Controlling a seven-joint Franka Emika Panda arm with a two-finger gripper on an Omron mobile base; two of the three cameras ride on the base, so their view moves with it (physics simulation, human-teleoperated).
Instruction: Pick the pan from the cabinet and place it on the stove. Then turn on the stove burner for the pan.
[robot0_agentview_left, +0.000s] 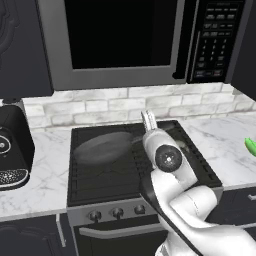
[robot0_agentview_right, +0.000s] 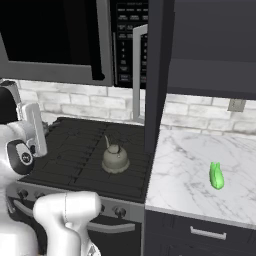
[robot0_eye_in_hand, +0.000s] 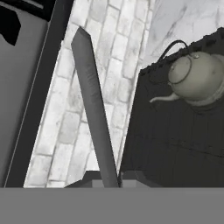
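The gripper (robot0_eye_in_hand: 106, 178) is pinched on the long handle of the pan (robot0_agentview_left: 102, 147), which is held above the stove's (robot0_agentview_left: 100, 192) left burner, its handle running rightward toward the kettle (robot0_agentview_right: 115, 159).

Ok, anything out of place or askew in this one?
The cabinet door and the pan: the door stands swung open, jutting out by the right edge of the stove. The kettle sits upright on the grates, the pan looks tilted over the left side, and nothing is spilled.
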